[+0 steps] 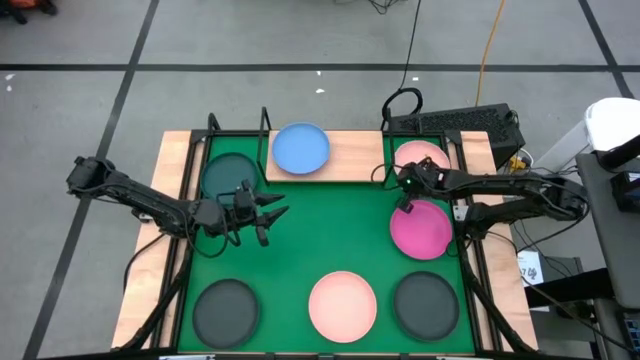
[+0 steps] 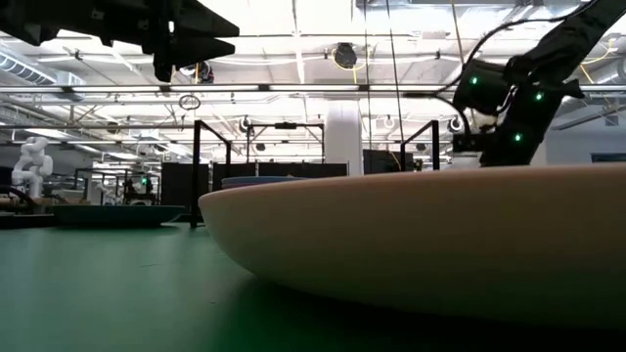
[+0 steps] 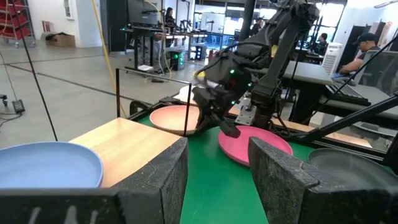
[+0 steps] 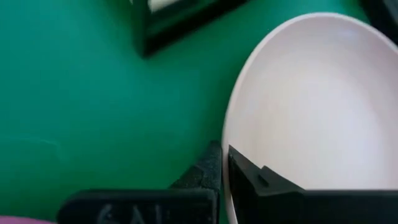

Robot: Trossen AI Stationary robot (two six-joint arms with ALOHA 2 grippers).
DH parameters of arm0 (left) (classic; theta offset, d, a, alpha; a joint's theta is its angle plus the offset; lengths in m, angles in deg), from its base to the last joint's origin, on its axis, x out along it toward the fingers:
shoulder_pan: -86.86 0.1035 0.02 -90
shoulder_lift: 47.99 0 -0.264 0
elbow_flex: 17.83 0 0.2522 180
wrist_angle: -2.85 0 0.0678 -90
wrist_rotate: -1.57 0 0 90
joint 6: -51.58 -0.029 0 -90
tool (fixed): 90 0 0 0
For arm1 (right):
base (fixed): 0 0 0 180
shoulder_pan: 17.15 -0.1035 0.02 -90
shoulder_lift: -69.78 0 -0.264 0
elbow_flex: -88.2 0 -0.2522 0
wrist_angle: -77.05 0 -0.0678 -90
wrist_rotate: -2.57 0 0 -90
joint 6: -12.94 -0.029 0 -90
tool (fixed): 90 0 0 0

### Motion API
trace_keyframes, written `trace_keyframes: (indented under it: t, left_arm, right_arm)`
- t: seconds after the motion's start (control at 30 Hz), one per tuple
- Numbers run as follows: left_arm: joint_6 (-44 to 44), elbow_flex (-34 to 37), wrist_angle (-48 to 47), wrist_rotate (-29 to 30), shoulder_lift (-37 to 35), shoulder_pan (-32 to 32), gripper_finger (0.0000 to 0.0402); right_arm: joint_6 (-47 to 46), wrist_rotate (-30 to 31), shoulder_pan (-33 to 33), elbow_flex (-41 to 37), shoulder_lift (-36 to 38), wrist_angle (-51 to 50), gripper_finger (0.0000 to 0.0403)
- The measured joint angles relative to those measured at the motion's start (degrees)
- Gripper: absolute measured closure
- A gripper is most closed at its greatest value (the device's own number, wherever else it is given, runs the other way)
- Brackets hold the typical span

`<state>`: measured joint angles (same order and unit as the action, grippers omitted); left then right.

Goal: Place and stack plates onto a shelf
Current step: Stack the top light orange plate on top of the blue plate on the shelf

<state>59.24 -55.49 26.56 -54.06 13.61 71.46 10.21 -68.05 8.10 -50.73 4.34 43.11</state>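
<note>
Seven plates show in the high view: a blue plate on the shelf (image 1: pixel 355 155) at upper centre, a light pink plate right of it, a teal plate (image 1: pixel 230 175) left of it, a magenta plate (image 1: pixel 420 228) at right, and along the bottom two grey plates (image 1: pixel 226 308) flanking a second pink plate (image 1: pixel 342 304) on the green-covered tabletop (image 1: pixel 165 160). The right claw (image 1: pixel 407 190) sits at the light pink plate's lower-left edge; the left claw (image 1: pixel 268 212) hangs at centre-left. In the low view that second pink plate fills the foreground, a smooth shallow dish with a thin raised rim. The left wrist view shows the left claw released, nothing between its fingers. The right wrist view shows the right claw clenched on the light pink plate's rim. These dishes look light, rigid and slick; the rim is the only hold, and a shallow pinch may slip.
</note>
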Motion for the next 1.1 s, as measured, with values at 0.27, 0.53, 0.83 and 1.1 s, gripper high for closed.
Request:
trace_keyframes:
  t: [0.27, 0.53, 0.83, 1.1]
  left_arm:
    - [-0.02, 0.0, -0.02, 0.01, 0.0, 0.0, 0.0229]
    - [-1.22, 0.0, 0.09, 0.21, 0.0, 0.0, 0.0229]
    - [-6.85, 0.0, 1.66, 2.45, 0.0, 0.0, 0.0229]
    - [-0.17, 0.0, -0.69, 4.21, -0.81, 0.0, 0.0229]
  right_arm:
    - [-2.25, 9.82, -3.54, 2.62, 12.27, 0.51, 0.0402]
    - [5.88, 13.54, -5.83, 11.02, 15.86, 13.61, 0.0402]
    - [17.19, 5.24, -7.82, 30.34, -2.97, 15.88, 0.0402]
    - [24.54, -4.31, -7.28, 45.53, -24.65, 16.13, 0.0403]
